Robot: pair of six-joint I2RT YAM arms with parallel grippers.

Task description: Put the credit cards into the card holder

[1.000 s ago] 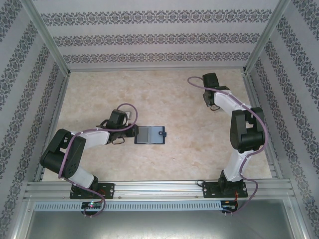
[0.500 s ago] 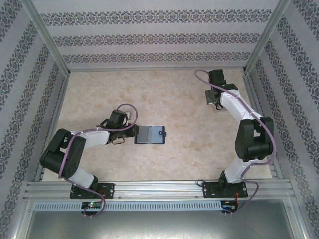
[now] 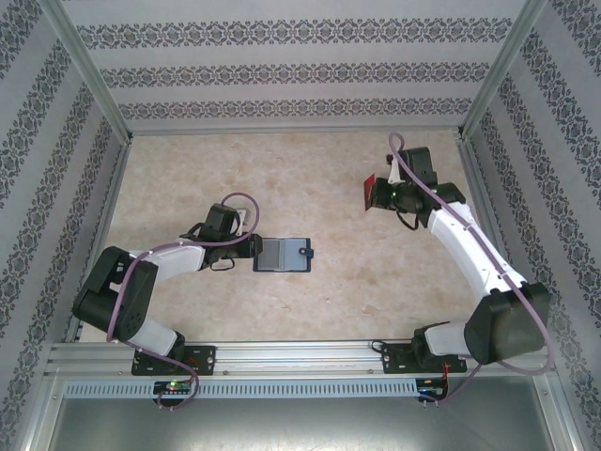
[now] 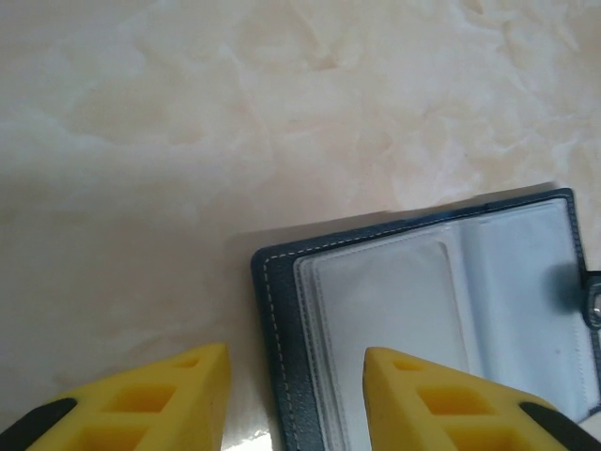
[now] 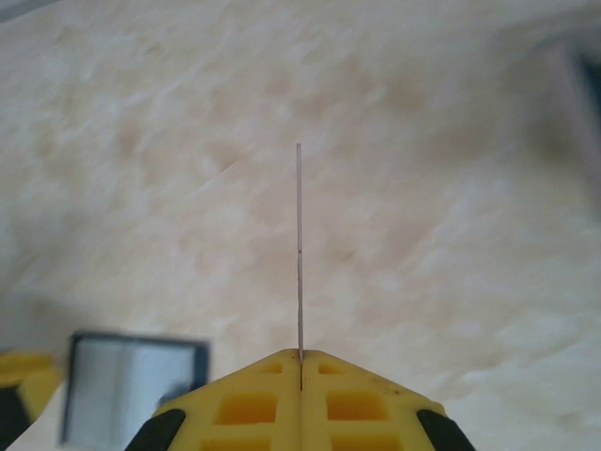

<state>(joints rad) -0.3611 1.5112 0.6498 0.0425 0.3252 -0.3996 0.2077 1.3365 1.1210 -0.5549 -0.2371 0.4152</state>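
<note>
1. My right gripper [image 3: 384, 194] is pinched together on a red credit card [image 3: 372, 193], lifted over the far right of the marbled table [image 3: 310, 169]; the wrist view shows it edge-on
2. The navy card holder [image 3: 283, 254] lies open and flat near the table's middle, clear pockets up
3. My left gripper [image 3: 250, 246] has its jaws apart, straddling the holder's left edge

- You've got a beige marbled table [image 3: 310, 169] as the floor of the cell.
- Floral-striped wall panels [image 3: 291, 70] close you in on 3 sides.
- An aluminium rail [image 3: 300, 352] runs along your near edge.
- 2 metal posts [image 3: 89, 70] slant in at the back corners.
</note>
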